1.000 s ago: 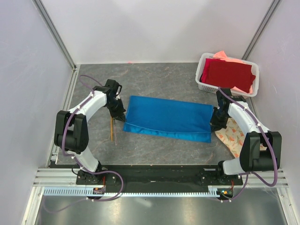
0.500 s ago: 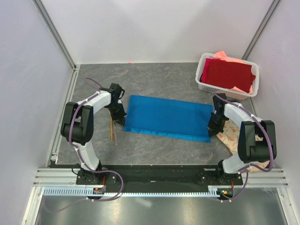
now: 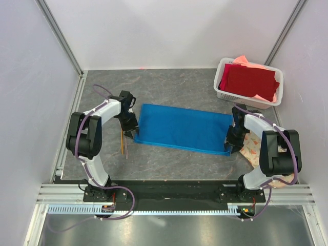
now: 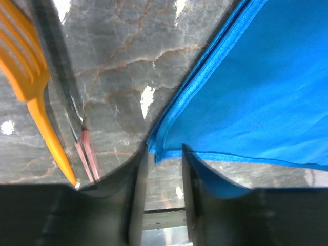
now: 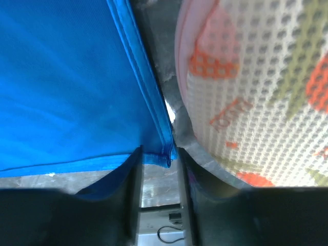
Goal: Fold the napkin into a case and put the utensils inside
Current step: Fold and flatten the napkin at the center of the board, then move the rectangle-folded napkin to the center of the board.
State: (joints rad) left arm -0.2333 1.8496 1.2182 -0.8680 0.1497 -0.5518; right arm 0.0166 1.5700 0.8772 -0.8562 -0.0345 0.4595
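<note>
One napkin (image 3: 182, 129) is lying folded, two grippers — left gripper (image 4: 162, 152) and right gripper (image 5: 159, 154) — standing parted around its near corners. Utensils (image 3: 123, 142) are lying beside its left end, too thin to count.

Top camera looks down from behind — wrist cameras hug the napkin (image 3: 182, 129).

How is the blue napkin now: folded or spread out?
Folded. The napkin lies as a long rectangle, and both wrist views show two hemmed layers stacked at its corners.
</note>
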